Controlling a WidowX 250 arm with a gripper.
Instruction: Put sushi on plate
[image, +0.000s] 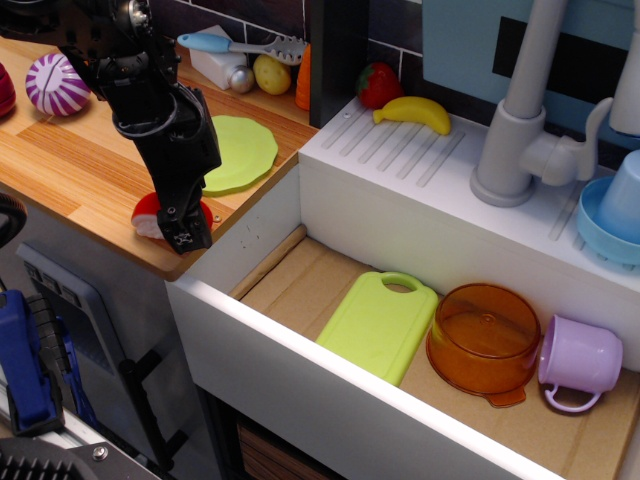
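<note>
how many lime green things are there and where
2: the round plate on the wooden counter behind the gripper, and the cutting board lying in the sink basin. Others may be hidden.

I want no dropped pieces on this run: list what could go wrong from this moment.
1. The sushi lies near the front edge of the wooden counter; a nudge from the gripper might push it off.
2. The gripper hides most of the sushi, so the grasp cannot be confirmed and may slip.
3. The plate sits close to the sink-side edge; an overshoot could drop the sushi into the sink.
</note>
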